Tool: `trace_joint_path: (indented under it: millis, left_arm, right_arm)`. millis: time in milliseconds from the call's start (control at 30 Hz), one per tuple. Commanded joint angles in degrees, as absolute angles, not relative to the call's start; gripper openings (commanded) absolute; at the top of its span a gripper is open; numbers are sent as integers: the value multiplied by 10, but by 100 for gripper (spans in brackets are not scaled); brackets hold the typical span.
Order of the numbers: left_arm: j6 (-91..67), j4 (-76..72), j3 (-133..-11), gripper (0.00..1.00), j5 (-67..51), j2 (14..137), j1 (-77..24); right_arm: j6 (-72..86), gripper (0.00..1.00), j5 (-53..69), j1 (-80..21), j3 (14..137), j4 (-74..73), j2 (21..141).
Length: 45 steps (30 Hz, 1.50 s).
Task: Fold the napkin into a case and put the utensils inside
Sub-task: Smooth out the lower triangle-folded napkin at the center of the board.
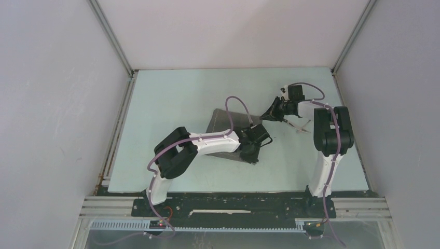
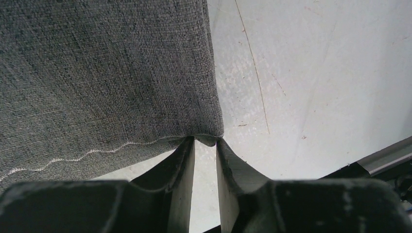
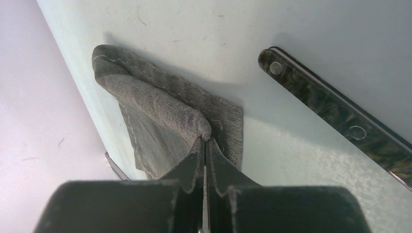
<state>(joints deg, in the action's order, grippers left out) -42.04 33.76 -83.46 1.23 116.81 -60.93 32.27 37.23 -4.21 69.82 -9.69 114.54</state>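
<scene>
Surface: pale mint table (image 1: 171,104), lightly scuffed, boxed in by plain white walls.
Napkin (image 1: 218,124): coarse grey weave with wavy pale hem stitching, lying mid-table; its far right corner is lifted and rolled over.
Left gripper (image 2: 204,141): narrow, tips nipping the near right corner, likely to raise that edge for folding.
Right gripper (image 3: 205,141): clamped tight on the rolled far corner.
Knife (image 3: 335,114): slim, with a dark mottled riveted handle, flat on the table right of the napkin and clear of it.
Fork (image 1: 303,128): probably the thin pale shape nearby; too small to confirm.

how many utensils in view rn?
2: the knife, dark handle lying flat on the table, right of the bunched napkin in the right wrist view. The second is the thin pale shape nearby in the top view.
</scene>
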Motion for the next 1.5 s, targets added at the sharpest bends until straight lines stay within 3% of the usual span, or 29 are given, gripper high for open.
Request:
trace_joint_path:
  millis: [0, 367, 433, 567, 767, 867, 1000, 1067, 1233, 1467]
  left_arm:
    - [-427, 317, -824, 28, 12, 1159, -605]
    - [-417, 309, -824, 31, -14, 1120, -601]
    - [-409, 305, -819, 37, -21, 1092, -598]
    - [-405, 275, -780, 53, -53, 1011, -575]
    - [-451, 156, -664, 58, -124, 902, -435]
    - [-485, 72, -630, 47, -164, 925, -343]
    - [-518, 5, -644, 31, -200, 1007, -282]
    - [-526, -7, -665, 25, -207, 1050, -258]
    - [-526, -39, -714, 20, -210, 1113, -219]
    - [-536, -50, -764, 18, -223, 1195, -194]
  right_arm:
    - [308, 3, 347, -38, 715, -101, 1146]
    - [294, 7, 320, -37, 740, -102, 1181]
    - [285, 12, 312, -38, 745, -108, 1178]
    - [266, 32, 300, -39, 773, -148, 1169]
    - [216, 61, 155, -81, 790, -285, 1069]
    - [208, 67, 153, -129, 759, -312, 1011]
    - [276, 68, 395, -161, 626, -198, 954]
    - [323, 68, 455, -177, 554, -123, 928]
    - [371, 66, 547, -204, 459, 3, 939]
    - [366, 66, 545, -201, 437, 38, 997]
